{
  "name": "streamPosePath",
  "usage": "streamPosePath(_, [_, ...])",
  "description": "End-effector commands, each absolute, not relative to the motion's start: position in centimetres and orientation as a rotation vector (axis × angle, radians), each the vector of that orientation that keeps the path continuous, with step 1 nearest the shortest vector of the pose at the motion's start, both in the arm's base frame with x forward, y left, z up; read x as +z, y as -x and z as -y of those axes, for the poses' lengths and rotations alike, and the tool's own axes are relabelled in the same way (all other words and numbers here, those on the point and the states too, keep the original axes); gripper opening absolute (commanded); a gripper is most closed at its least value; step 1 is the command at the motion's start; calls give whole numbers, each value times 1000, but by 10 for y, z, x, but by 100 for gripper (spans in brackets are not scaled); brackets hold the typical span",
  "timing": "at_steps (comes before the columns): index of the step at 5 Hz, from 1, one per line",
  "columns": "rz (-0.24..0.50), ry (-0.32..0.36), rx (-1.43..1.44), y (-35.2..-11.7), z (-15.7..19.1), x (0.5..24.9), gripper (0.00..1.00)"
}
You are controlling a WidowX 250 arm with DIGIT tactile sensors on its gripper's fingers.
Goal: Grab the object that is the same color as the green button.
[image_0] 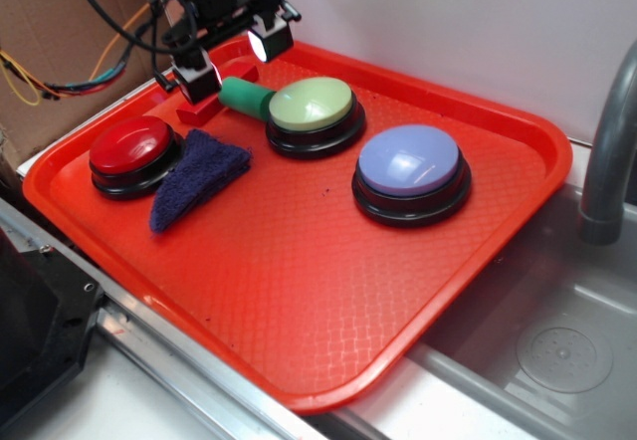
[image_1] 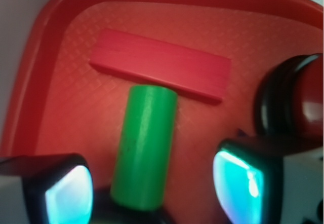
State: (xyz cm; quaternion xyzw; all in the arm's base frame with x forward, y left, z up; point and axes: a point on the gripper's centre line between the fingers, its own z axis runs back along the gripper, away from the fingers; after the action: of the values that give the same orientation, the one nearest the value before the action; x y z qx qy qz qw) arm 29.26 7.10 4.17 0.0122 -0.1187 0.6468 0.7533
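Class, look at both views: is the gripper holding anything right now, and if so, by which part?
Nothing is held. The open gripper straddles the green cylinder near one end; neither finger touches it.

The exterior view looks down at a slant from the front over the whole red tray (image_0: 299,301). The wrist view sits very near, just above the gripper (image_1: 152,188), looking down. Both share the green cylinder (image_0: 246,97) and the red block (image_0: 204,107) at 11 o'clock.
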Motion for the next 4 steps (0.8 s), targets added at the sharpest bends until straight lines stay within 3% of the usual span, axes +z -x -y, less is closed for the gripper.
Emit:
streamPosePath(1, [300,-29,1459,-312,-90,31,100])
streamPosePath(3, [270,-39,1463,-315,-89,22,100])
streamPosePath(4, [278,-12,1457,-313,-90,23,0])
